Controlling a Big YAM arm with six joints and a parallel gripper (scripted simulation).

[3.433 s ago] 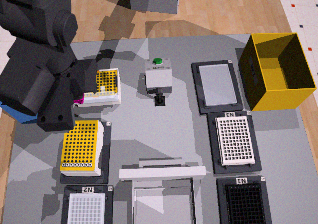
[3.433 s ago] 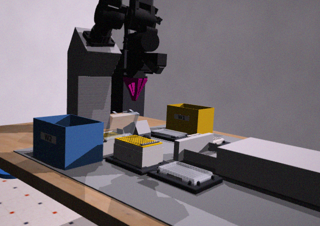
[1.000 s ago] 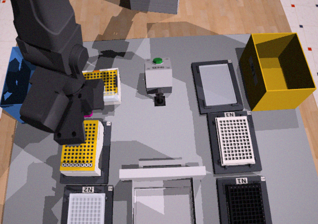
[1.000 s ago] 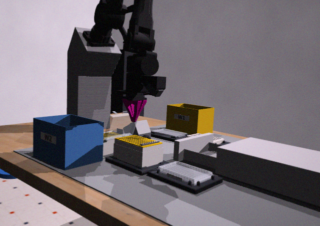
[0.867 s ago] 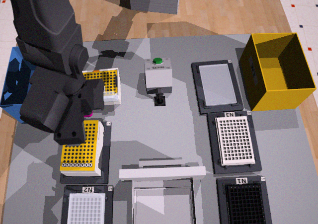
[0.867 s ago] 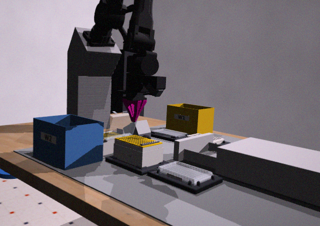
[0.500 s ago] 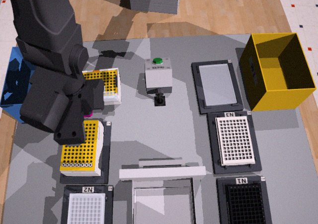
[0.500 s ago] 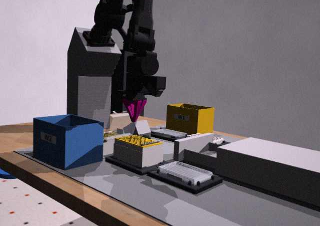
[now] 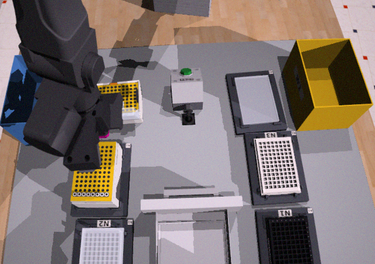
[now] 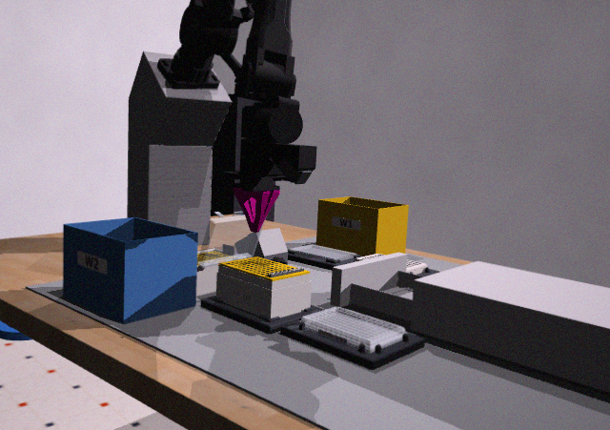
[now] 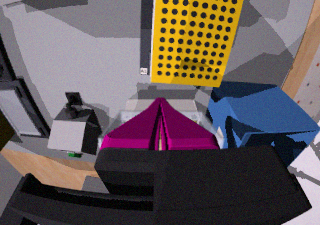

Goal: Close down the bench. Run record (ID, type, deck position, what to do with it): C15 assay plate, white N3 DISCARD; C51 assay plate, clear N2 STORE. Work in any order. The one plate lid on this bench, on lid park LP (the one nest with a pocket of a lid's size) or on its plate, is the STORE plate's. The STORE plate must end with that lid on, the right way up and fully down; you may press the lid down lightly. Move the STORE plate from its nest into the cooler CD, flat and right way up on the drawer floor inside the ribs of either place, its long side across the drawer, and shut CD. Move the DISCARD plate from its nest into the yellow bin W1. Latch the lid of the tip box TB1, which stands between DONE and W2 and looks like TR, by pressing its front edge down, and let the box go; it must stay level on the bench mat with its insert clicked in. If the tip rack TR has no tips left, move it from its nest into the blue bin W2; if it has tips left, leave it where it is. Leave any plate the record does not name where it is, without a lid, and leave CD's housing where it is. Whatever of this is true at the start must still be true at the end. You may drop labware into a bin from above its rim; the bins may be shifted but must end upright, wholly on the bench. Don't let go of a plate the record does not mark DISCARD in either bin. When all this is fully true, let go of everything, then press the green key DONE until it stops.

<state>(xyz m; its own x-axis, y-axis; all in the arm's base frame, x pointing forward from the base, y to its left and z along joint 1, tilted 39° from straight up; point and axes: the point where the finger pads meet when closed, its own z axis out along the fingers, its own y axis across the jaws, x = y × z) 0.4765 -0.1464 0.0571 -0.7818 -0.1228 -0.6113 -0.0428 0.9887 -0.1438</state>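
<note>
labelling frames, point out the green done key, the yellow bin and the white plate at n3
green DONE key (image 9: 186,71), top view, its round cap
yellow bin (image 9: 333,116), top view, its front wall
white plate (image 9: 277,164), top view, its well grid

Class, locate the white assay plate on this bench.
In the top view the white assay plate sits in nest N3 at right, between the lid park and the black plate.

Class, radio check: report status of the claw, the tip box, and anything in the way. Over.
Claw shut, empty, above bench. Tip box TB1 lid open, not latched. Tip rack TR close beside.
</note>
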